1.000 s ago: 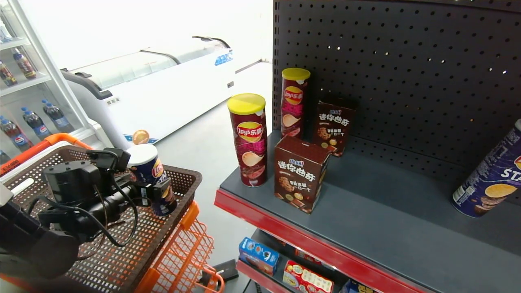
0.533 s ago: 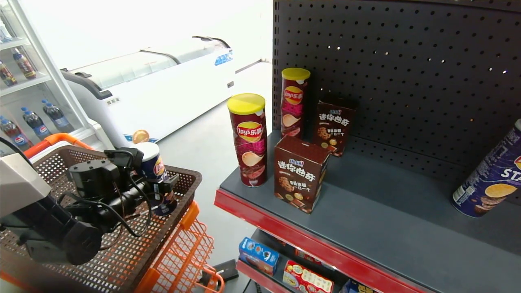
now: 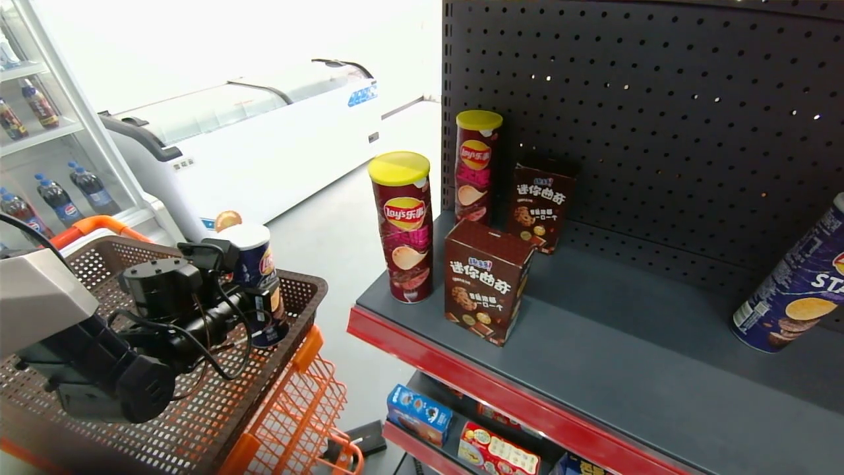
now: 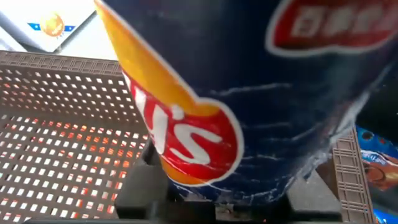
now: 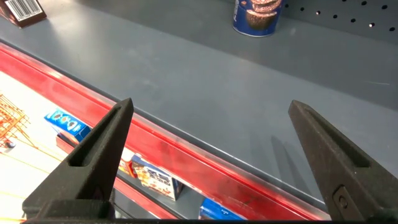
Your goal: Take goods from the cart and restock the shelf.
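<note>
The left gripper (image 3: pixel 262 305) is closed on the blue chip can (image 3: pixel 258 264), gripping it low on the body. The can stands upright at centre left of the head view, in the corner of the cart's brown basket (image 3: pixel 198 409) nearest the shelf. The arm hides the can's lower left side, so whether its base touches the basket floor cannot be told. In the left wrist view the can (image 4: pixel 261 93) is too close to show its ends, with basket mesh (image 4: pixel 56 124) behind it.

The right gripper (image 5: pixel 214 162) is spread wide and holds nothing, hanging over the grey shelf board (image 5: pixel 249 81) near its red front edge.

Between basket and shelf (image 3: pixel 593 343) lies a gap of bare floor. At the shelf's left end stand two red chip cans (image 3: pixel 402 224) (image 3: pixel 476 165) and two brown cookie boxes (image 3: pixel 486 280) (image 3: pixel 542 204), front pair near the edge, rear pair against the pegboard (image 3: pixel 659 99). At the right edge a second blue can (image 3: pixel 798 284) stands, cut off by the frame. Below, the lower shelf's packets (image 3: pixel 419 412) are partly hidden. A chest freezer (image 3: pixel 264 145) and a drinks cooler (image 3: pixel 39 165) stand at upper left.
</note>
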`<state>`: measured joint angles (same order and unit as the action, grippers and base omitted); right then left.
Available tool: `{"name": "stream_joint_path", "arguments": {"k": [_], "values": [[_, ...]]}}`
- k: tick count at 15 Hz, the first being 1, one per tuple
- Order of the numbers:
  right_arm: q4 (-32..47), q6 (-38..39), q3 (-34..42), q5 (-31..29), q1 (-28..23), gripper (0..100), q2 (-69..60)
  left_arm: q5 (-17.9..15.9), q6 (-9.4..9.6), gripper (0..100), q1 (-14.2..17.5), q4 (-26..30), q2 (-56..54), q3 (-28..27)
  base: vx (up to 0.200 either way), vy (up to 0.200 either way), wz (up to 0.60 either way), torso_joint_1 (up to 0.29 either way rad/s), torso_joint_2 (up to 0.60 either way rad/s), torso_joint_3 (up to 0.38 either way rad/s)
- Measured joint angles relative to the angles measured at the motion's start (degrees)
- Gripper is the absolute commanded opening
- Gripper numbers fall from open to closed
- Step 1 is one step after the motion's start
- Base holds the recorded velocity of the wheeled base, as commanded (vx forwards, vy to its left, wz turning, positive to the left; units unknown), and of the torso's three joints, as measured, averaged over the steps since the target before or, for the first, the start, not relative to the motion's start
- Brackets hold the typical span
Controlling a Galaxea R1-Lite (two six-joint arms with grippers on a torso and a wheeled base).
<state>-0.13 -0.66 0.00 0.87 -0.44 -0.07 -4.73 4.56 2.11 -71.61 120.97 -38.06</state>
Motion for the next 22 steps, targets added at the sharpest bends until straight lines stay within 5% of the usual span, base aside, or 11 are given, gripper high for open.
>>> {"name": "stream_joint_path", "arguments": {"k": [10, 15, 16, 22], "values": [[0.0, 0.0, 0.0, 0.0, 0.0, 100, 0.0, 0.4, -1.0, 0, -4.2, 2.7, -19.0, 4.4, 0.0, 0.0, 0.0, 0.0, 0.0, 0.0], [0.0, 0.0, 0.0, 0.0, 0.0, 100, 0.0, 0.0, -2.29, 0, -5.2, 22.5, -35.4, 4.3, 0.0, 0.0, 0.0, 0.0, 0.0, 0.0], [0.0, 0.0, 0.0, 0.0, 0.0, 100, 0.0, -0.2, -2.22, 0, -6.3, 25.8, -38.7, 4.2, 0.0, 0.0, 0.0, 0.0, 0.0, 0.0], [0.0, 0.0, 0.0, 0.0, 0.0, 100, 0.0, -3.2, -2.35, 0, -15.0, 23.9, -48.9, 11.5, 0.0, 0.0, 0.0, 0.0, 0.0, 0.0]]}}
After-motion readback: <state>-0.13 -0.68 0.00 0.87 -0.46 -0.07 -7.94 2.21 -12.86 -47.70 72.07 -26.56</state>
